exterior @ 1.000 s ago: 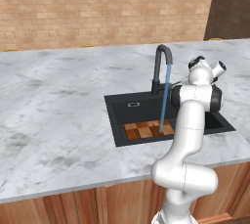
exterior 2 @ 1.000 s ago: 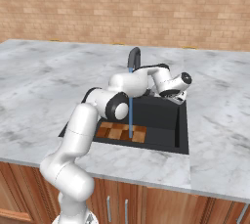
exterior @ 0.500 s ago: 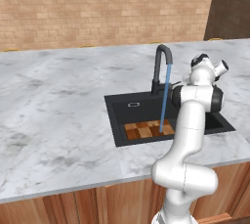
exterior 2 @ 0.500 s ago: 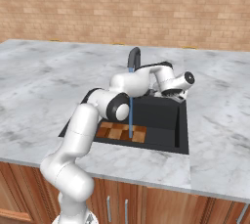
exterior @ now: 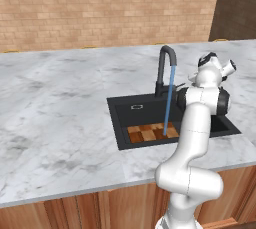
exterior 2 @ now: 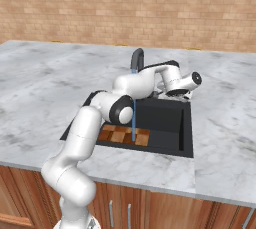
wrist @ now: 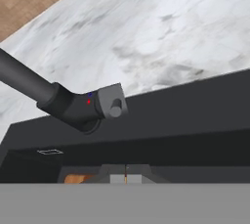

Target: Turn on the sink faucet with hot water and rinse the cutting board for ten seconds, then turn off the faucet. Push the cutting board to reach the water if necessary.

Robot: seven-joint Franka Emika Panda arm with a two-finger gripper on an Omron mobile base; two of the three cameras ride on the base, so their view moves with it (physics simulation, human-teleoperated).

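gripper closed and empty near the faucet; water already hits the cutting board at 6 o'clock; shutting off remains.

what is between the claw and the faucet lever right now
Nothing visible. In the hand view the small grey side lever on the tall matte-black gooseneck faucet sits straight ahead of the shut claw, with just open air over the black recessed sink between them. The thin blue water stream falls on the checkered wooden cutting board, off that path.

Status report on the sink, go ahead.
Gripper jaws shut, empty, by the faucet. Water running onto the cutting board. Nothing in the way.
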